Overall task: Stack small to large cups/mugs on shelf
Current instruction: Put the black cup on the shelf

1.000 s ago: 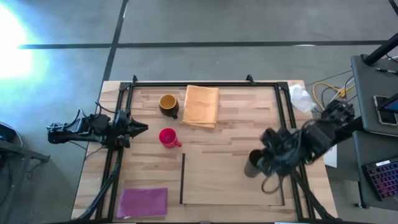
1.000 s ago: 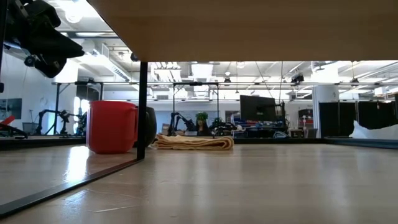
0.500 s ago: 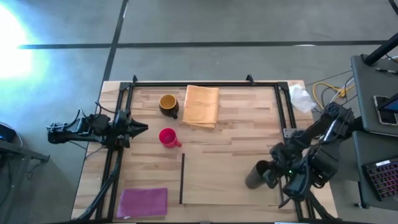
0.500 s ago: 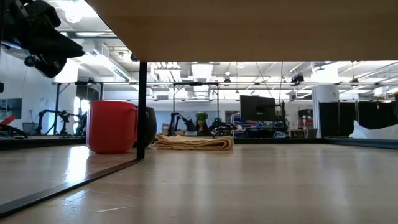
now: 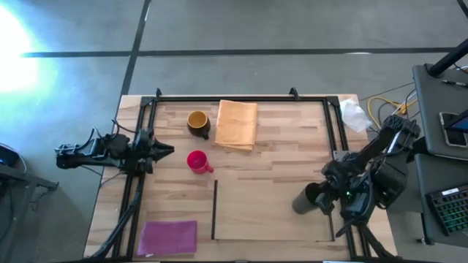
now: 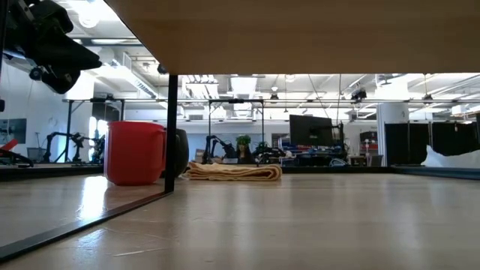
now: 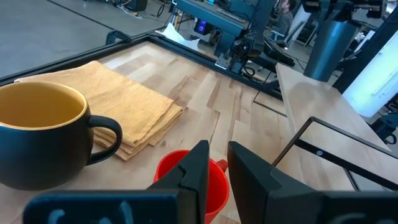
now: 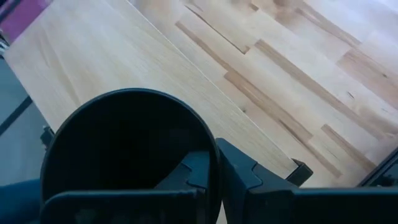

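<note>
My right gripper [image 5: 327, 197] is shut on the plain black mug [image 5: 305, 200], held in the air over the right part of the shelf [image 5: 263, 215], the pale-wood area edged by thin dark strips. The mug also shows far off in the left wrist view [image 7: 328, 43]. The pink-red mug [image 5: 197, 161] and the dark brown mug with yellow inside [image 5: 197, 122] stand upright on the table left of the shelf. My left gripper [image 5: 167, 150] waits at the table's left side, pointing at the pink-red mug [image 7: 186, 180], its fingers a narrow gap apart. My right gripper pinches the black mug's wall at the rim [image 8: 214, 160], one finger [image 8: 193, 174] inside the mug and one finger [image 8: 245, 174] outside. The fingers come from above, slanting from the table's right. The mug hangs below them, lifted clear of the shelf.
A folded orange cloth [image 5: 238, 124] lies at the far middle beside the brown mug. A magenta cloth [image 5: 168, 237] lies at the near left corner. Dark frame rails [image 5: 241, 98] run along the table's far and side edges. A crumpled white thing [image 5: 355, 115] lies at the far right.
My right gripper has carried the black mug a little toward the table's near and right edges, and its wrist has turned. The mug stays in its hold. The left arm and the other two mugs have kept still.
</note>
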Available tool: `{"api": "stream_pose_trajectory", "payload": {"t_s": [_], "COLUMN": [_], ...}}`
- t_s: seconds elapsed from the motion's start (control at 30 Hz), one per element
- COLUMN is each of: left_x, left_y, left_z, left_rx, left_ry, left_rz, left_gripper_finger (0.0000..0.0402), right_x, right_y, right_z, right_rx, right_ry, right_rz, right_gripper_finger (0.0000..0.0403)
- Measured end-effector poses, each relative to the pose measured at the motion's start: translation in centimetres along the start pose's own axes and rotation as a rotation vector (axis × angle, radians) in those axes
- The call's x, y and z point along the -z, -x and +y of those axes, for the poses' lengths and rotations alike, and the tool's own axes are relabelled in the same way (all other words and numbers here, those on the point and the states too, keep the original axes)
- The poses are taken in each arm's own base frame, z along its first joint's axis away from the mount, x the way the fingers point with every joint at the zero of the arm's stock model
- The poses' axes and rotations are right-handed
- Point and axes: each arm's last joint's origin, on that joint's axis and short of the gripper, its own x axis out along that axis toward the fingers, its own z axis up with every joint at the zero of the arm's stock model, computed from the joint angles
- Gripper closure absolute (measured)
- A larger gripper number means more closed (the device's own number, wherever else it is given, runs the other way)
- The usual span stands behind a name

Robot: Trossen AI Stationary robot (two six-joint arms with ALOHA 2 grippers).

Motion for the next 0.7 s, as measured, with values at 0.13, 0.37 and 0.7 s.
{"api": "stream_pose_trajectory", "payload": {"t_s": [0.13, 0.37, 0.7], "left_x": [0.00, 0.00, 0.00], "left_y": [0.00, 0.00, 0.00], "left_z": [0.00, 0.00, 0.00], "left_rx": [0.000, 0.000, 0.000], "left_ry": [0.000, 0.000, 0.000], "left_rz": [0.000, 0.000, 0.000], "left_gripper_finger": [0.0356, 0.0356, 0.0356], "right_x": [-0.15, -0.32, 0.00], "right_y": [0.26, 0.55, 0.12], "right_z": [-0.25, -0.55, -0.46], "right_rx": [-0.013, -0.025, -0.005], "right_ry": [0.006, 0.011, 0.019], "right_rz": [0.005, 0.013, 0.034], "right_gripper_finger": [0.0390, 0.0390, 0.0390]}}
